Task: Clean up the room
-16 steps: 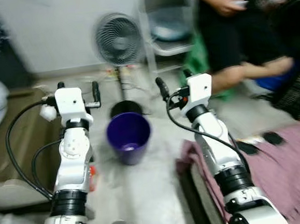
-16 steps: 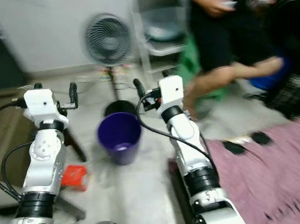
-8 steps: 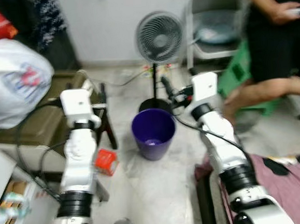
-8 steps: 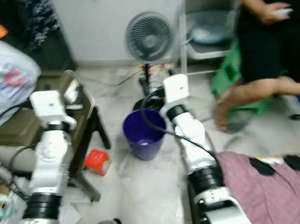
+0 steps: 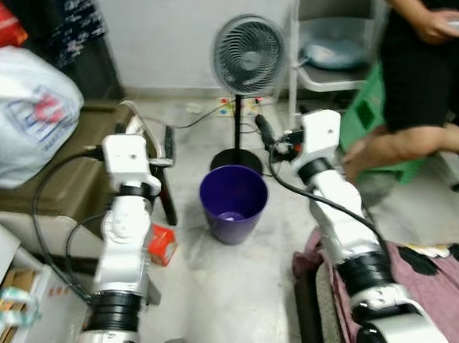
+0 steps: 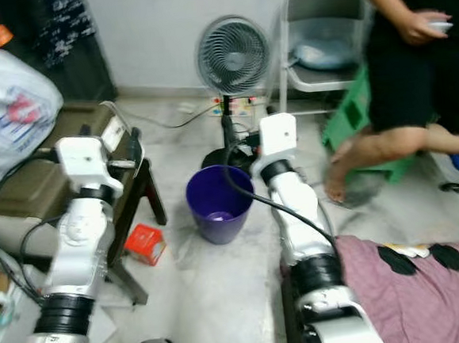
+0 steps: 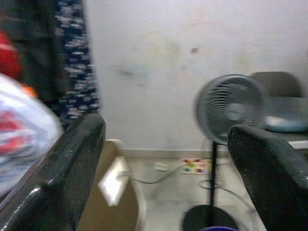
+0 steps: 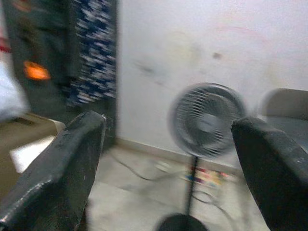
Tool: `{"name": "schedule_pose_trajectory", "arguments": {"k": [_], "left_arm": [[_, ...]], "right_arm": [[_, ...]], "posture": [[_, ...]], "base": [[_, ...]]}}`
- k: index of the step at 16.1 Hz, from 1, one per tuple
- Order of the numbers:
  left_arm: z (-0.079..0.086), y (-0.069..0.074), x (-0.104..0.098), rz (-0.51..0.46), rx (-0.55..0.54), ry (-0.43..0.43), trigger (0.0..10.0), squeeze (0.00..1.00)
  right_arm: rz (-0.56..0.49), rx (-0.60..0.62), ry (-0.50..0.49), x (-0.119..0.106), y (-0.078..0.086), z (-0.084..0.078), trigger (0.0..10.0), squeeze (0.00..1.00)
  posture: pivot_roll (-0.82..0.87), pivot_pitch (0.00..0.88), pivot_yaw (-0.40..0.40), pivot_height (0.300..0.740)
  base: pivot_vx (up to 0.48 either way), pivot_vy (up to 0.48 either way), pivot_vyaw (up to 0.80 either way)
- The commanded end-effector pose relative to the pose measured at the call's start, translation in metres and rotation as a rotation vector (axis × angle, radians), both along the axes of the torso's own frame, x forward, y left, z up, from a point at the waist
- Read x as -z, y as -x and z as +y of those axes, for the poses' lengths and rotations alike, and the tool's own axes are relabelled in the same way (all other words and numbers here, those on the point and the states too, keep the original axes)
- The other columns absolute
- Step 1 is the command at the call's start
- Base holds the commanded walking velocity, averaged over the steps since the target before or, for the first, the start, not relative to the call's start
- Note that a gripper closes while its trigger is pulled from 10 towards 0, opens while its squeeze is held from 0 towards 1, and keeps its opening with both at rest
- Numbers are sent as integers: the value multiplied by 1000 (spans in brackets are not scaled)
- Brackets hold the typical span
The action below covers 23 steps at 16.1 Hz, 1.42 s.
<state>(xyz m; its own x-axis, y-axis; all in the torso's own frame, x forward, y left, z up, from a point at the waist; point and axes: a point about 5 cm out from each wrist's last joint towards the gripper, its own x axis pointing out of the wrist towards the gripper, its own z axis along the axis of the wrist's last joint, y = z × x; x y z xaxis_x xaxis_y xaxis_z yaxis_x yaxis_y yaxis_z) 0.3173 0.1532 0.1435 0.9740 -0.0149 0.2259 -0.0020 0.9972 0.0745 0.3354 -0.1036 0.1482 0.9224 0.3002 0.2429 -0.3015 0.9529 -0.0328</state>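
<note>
Ahead of you stood the purple bin; your wrist views showed both the left gripper and the right gripper spread wide and empty. Your head camera had panned since earlier.

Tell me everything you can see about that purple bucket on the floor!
The purple bucket is a round, smooth tub that looks like plastic, wider at the rim than at the base. It stands upright on the pale floor, open at the top, with something small and pale lying at the bottom inside. It sits just in front of the standing fan's dark round base, between the two raised arms. Neither the left gripper nor the right gripper touches it.
</note>
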Motion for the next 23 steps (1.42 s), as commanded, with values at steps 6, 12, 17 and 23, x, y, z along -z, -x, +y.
{"name": "schedule_pose_trajectory", "arguments": {"k": [6,12,17,23], "left_arm": [[-5,0,-5,-22,27,9,10000,0],[-7,1,-6,-36,45,10,10000,0],[-8,1,-6,-39,52,8,10000,0],[-8,0,-5,-31,46,7,10000,0]], "right_arm": [[-5,18,2,-1,-1,-6,10000,0],[-5,22,0,-1,-1,-6,10000,0],[-8,20,1,-2,-1,-6,10000,0],[-7,21,-5,-2,-2,-5,10000,0]], "posture": [[-6,0,-51,740],[-6,0,-50,740],[-6,0,-50,740],[-3,0,-48,740]], "base": [[0,0,473],[280,0,0],[480,0,0],[400,0,0]]}}
